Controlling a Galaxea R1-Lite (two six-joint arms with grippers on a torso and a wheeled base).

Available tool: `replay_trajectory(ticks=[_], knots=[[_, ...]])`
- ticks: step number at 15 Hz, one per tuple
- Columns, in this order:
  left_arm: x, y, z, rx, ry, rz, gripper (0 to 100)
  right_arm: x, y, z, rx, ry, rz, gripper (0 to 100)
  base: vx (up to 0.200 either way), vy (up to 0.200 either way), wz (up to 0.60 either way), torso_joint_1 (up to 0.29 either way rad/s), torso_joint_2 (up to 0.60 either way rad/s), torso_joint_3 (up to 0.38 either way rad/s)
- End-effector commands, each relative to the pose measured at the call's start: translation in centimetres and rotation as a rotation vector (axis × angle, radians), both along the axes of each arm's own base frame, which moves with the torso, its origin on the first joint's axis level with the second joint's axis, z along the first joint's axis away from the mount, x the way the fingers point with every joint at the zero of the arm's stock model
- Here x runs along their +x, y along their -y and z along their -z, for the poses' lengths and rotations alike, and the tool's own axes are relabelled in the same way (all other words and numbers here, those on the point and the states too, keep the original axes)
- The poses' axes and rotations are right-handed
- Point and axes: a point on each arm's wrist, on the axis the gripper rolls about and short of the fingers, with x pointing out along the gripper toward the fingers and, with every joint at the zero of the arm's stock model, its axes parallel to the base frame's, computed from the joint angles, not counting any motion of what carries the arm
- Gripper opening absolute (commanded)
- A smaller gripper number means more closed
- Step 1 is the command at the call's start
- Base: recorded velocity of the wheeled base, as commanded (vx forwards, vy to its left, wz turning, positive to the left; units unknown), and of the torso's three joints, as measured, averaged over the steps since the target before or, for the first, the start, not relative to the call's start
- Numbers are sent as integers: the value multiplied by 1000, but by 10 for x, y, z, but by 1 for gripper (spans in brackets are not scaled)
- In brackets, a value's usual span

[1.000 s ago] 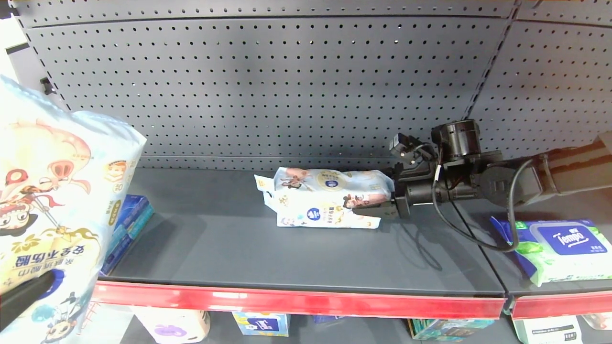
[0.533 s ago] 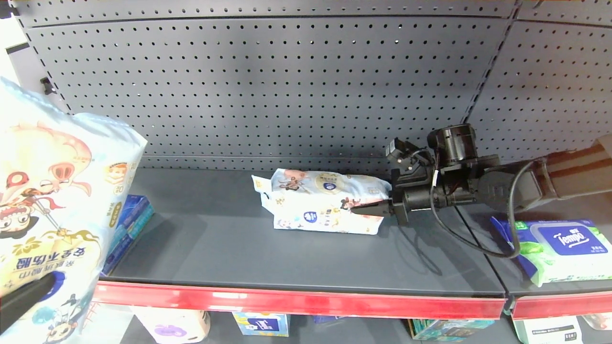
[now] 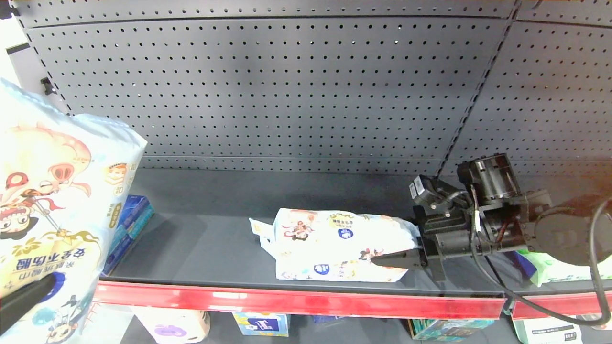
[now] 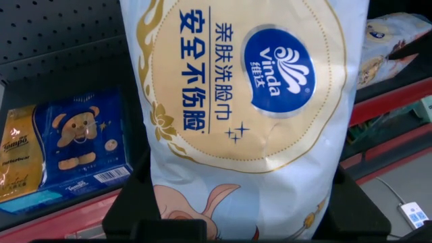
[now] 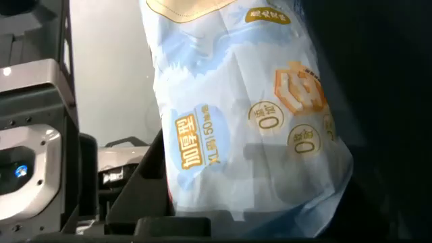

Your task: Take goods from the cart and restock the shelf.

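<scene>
The small pack [image 3: 334, 243] lies flat on the shelf [image 3: 215, 229]. It is close to the red strip [image 3: 296, 301] at the front. Its long side runs left to right, along that strip.

The right fingers [image 3: 397, 260] pinch the right end of the small pack. In the right wrist view the small pack [image 5: 243, 121] sits between the two dark fingers [image 5: 145, 175]. So the whole pack sticks out to the left of the fingers, and the arm comes in from the right side.

I think the next move hangs on this. If the fingers let go, they must pull back to the right, away from the pack's end, or they may drag it along. The pack sits very near the edge, so a small tug to the front could tip it off.

The big pack [image 3: 48, 200] stands tall at the far left, out in front of the shelf. The left fingers [image 4: 128, 202] squeeze it from both sides near its bottom. The left arm is nearer the bare spot between the blue boxes [image 3: 129, 224] and the small pack.

A green pack [image 3: 550, 270] lies on the shelf behind the right arm.
</scene>
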Motion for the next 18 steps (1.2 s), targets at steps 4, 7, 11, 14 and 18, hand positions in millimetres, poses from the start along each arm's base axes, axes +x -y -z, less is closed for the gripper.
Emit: replay_trajectory(ticks=[4,7,11,14,18], knots=[[-1,0,0,-1,7,0,0,-19,-2,-8,-12,22,-10,0,0,0,0,0,0,0],[-3,0,0,-3,11,0,0,-22,-1,-3,-23,11,-13,0,0,0,0,0,0,0],[-3,0,1,-2,8,0,0,-22,-1,3,-40,26,-31,0,0,0,0,0,0,0],[-1,0,0,-2,5,0,0,-22,2,-1,-40,36,-10,100,0,0,0,0,0,0],[7,0,-2,-1,-21,3,0,-37,18,-22,-18,91,49,100,0,0,0,0,0,0]])
